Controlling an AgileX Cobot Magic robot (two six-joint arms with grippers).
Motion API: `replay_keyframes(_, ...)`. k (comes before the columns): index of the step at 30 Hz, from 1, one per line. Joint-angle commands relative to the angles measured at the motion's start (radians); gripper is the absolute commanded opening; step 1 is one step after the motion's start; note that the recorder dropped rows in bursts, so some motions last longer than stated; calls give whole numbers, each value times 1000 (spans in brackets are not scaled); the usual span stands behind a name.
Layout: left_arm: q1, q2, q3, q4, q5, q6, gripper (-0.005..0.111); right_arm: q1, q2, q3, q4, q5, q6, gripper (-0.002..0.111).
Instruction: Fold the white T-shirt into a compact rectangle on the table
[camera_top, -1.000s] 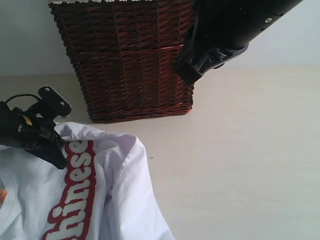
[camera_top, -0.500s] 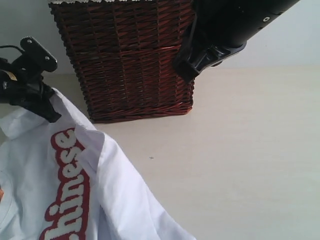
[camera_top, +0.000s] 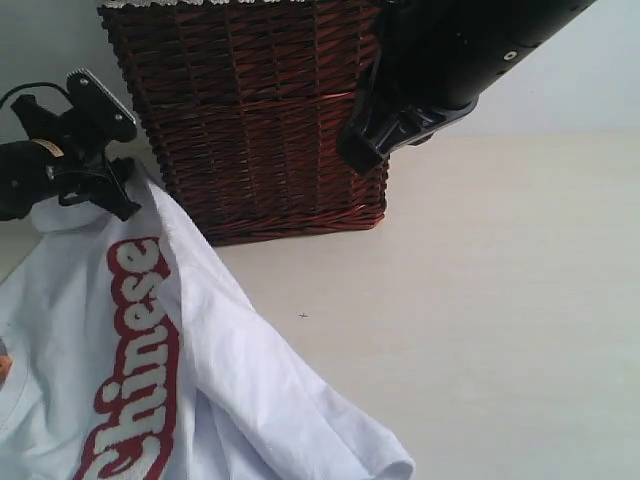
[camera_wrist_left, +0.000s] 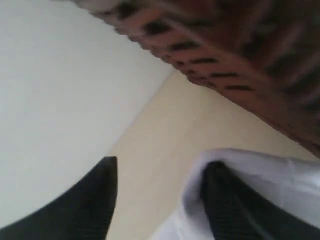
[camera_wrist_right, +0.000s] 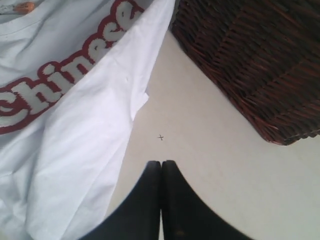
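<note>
The white T-shirt (camera_top: 220, 370) lies spread on the table (camera_top: 480, 330) at the lower left, its red-outlined "Chinese" lettering (camera_top: 140, 340) facing up. My left gripper (camera_top: 115, 195) sits at the shirt's far upper corner, close to the basket. In the left wrist view the left gripper (camera_wrist_left: 162, 162) is open, and white cloth (camera_wrist_left: 280, 175) drapes over one finger (camera_wrist_left: 225, 200); the gap between the fingers shows bare table (camera_wrist_left: 165, 130). My right gripper (camera_wrist_right: 161, 164) is shut with nothing in it, hovering above bare table beside the shirt's edge (camera_wrist_right: 85, 125).
A dark red-brown wicker basket (camera_top: 260, 120) stands at the back, just behind the shirt's raised corner and under the right arm (camera_top: 440, 70). Bare table stretches to the right of the shirt. A small cross mark (camera_wrist_right: 160, 137) is on the table.
The left gripper carried the shirt's corner up and back toward the basket, then its jaws parted. The shirt is stretched out longer. The right arm drifted slightly left.
</note>
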Motion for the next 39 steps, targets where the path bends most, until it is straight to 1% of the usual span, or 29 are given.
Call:
replay_keyframes(1, 4, 18, -11, -292, -254, 12, 60, -2, 2, 5, -2, -16, 2, 0)
replay_keyframes(3, 4, 15, -11, -396, -315, 24, 59, -2, 2, 5, -2, -19, 2, 0)
replay_keyframes(4, 4, 8, -11, -436, -310, 50, 59, -2, 2, 5, -2, -19, 2, 0)
replay_keyframes(5, 4, -5, -9, -487, -275, 87, 59, -2, 2, 5, -2, -19, 2, 0)
replay_keyframes(6, 4, -19, -9, -503, -189, 106, 59, -2, 2, 5, -2, -19, 2, 0)
replay_keyframes(7, 8, -29, -11, -477, -107, 105, 57, -2, 2, 5, 0, -18, 2, 0)
replay_keyframes(9, 14, -39, -32, -362, 123, 94, 50, -2, 2, 5, 0, -18, 2, 0)
replay_keyframes(10, 14, -39, -40, -333, 196, 94, 46, -2, 2, 5, 0, -18, 2, 0)
replay_keyframes(11, 14, -41, -45, -339, 243, 94, 44, -2, 2, 5, 0, -14, 7, 0)
replay_keyframes(13, 14, -52, -46, -402, 259, 93, 45, -2, 2, 5, 0, 2, 12, 0)
replay_keyframes(15, 14, -70, -46, -461, 274, 96, 50, -2, 2, 5, 0, 22, 12, 0)
replay_keyframes(17, 29, -98, -37, -479, 298, 98, 55, -2, 2, 5, 0, 36, 13, 0)
replay_keyframes(19, 45, -124, -31, -482, 341, 98, 56, -2, 2, 5, 0, 38, 13, 0)
replay_keyframes(22, 68, -180, -16, -468, 435, 102, 53, -2, 2, 5, 0, 34, 13, 0)
replay_keyframes(25, 100, -212, -16, -402, 598, 102, 43, -2, 2, 5, 0, 34, 13, 0)
replay_keyframes(27, 125, -211, -16, -361, 750, 99, 31, -2, 2, 5, 2, 37, 13, 0)
replay_keyframes(29, 143, -190, -16, -317, 901, 99, 16, -2, 2, 5, 2, 37, 13, 0)
replay_keyframes(31, 145, -168, -16, -297, 1008, 88, 0, -2, 2, 5, 9, 37, 13, 0)
replay_keyframes(34, 142, -135, -16, -285, 1115, -1, 0, -2, 2, 5, 17, 43, 13, 0)
replay_keyframes(37, 140, -96, 0, -200, 1216, -132, 0, -2, 2, 5, 17, 50, 11, 0)
replay_keyframes(39, 137, -79, 36, -116, 1227, -211, 0, -2, 2, 5, 17, 56, 11, 0)
